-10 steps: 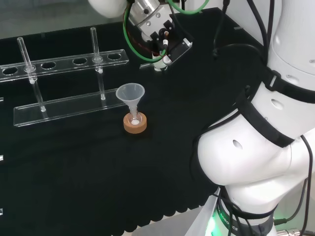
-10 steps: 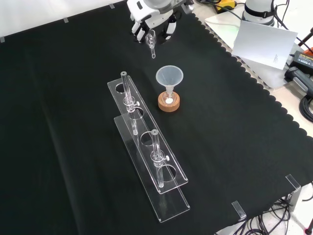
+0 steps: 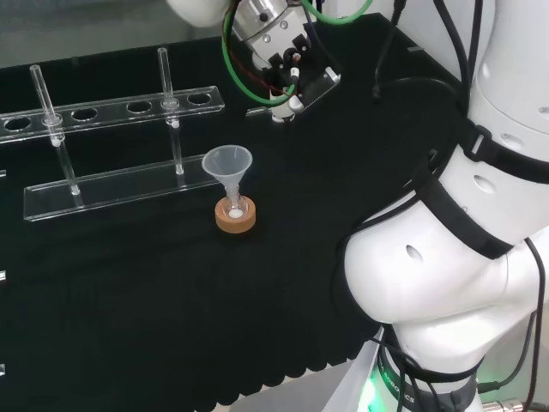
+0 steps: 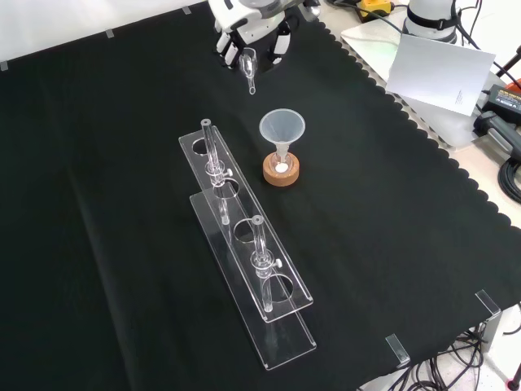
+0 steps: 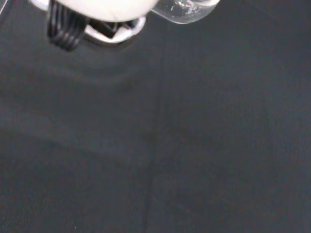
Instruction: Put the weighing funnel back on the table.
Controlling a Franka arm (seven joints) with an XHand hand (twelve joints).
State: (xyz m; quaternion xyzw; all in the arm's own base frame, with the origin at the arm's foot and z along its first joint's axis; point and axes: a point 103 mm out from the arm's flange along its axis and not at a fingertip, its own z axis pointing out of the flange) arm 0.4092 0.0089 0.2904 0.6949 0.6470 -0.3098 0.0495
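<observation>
The hand [image 4: 252, 32] hangs over the far end of the black cloth, at the top of the front view, fingers curled round the small clear weighing funnel [image 4: 249, 68]. The piece's stem points down toward the cloth and its tip is off the surface. In the head view the hand [image 3: 287, 64] is at the top centre, above and to the right of the rack. The wrist view has a clear rounded part of the weighing funnel [image 5: 187, 8] beside a blurred white part of the hand [image 5: 97, 7], with bare cloth beyond.
The big funnel [image 4: 282, 129] stands mouth up in a small flask on a cork ring [image 4: 282, 172]. A clear tube rack [image 4: 244, 261] holding two glass tubes lies in front of the hand. White arm links [image 3: 463, 257] stand at the head view's right.
The hand with the weighing funnel has shifted slightly toward the far end of the cloth, upward in the front view. The grip looks the same.
</observation>
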